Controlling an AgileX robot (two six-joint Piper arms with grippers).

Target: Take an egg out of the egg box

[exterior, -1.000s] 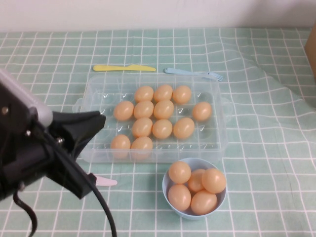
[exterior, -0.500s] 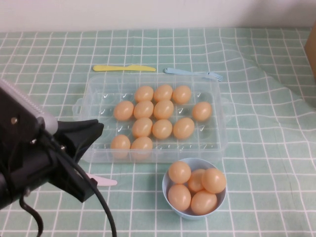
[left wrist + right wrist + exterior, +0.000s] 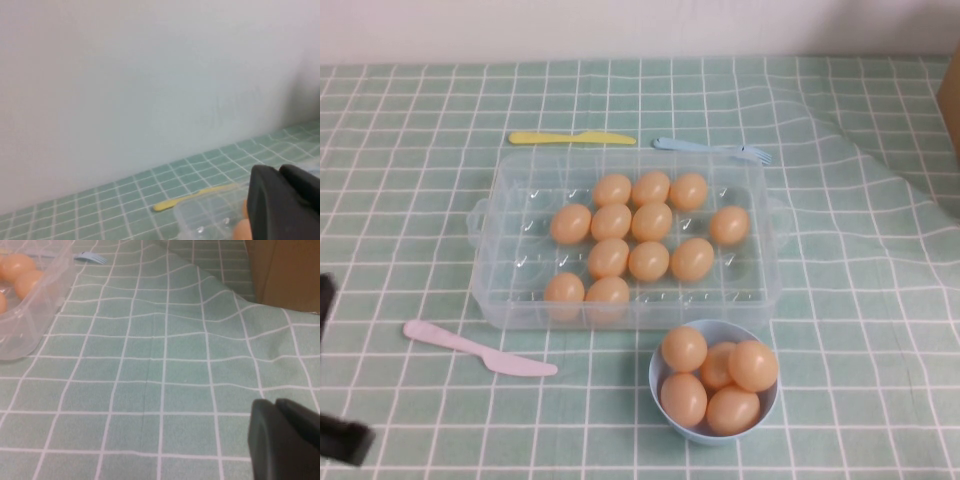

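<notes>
The scene was lit evenly and softly from above; only faint shadows were cast beside the egg box (image 3: 625, 240) and bowl (image 3: 714, 380). Small glints were seen on the clear plastic. The left wrist view was washed out and blurred, with the dark pincer (image 3: 285, 202) out of focus.

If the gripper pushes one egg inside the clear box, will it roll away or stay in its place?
An egg is round and smooth, so it would probably roll when nudged. The egg box has dimpled wells, which likely hold it against a light push. Packed neighbours could get bumped. The left gripper, jaws shut, hangs off the box's left; the right gripper is parked right.
</notes>
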